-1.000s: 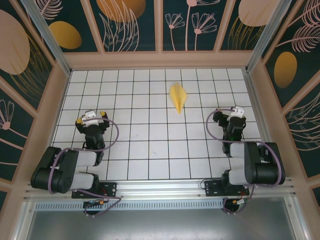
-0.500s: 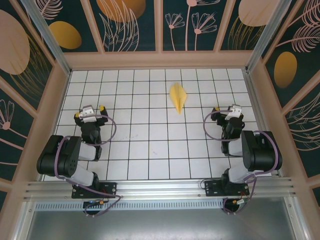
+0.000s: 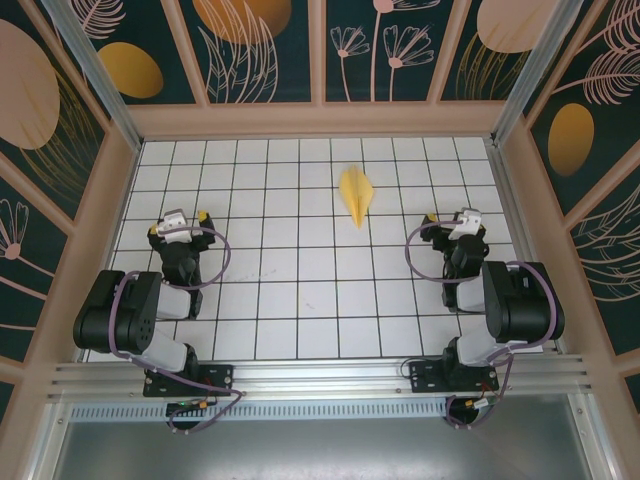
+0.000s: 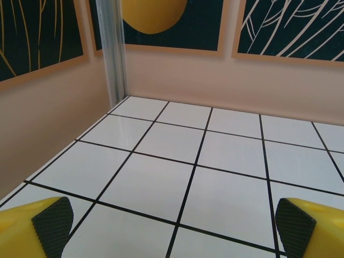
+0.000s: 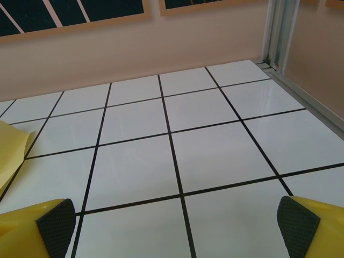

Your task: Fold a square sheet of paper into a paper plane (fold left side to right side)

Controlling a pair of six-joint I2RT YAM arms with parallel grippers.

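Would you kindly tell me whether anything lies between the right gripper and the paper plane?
Nothing visible does. Only bare table separates the open right gripper from the paper plane, which lies farther out and to its left.

The slim, pointed dart of folded yellow paper (image 3: 356, 195) lies with its sharp tip toward the arms and its wider end away. It rests ahead of and between the left gripper (image 3: 180, 222) and right gripper (image 3: 457, 220), nearer the right one and touching neither.
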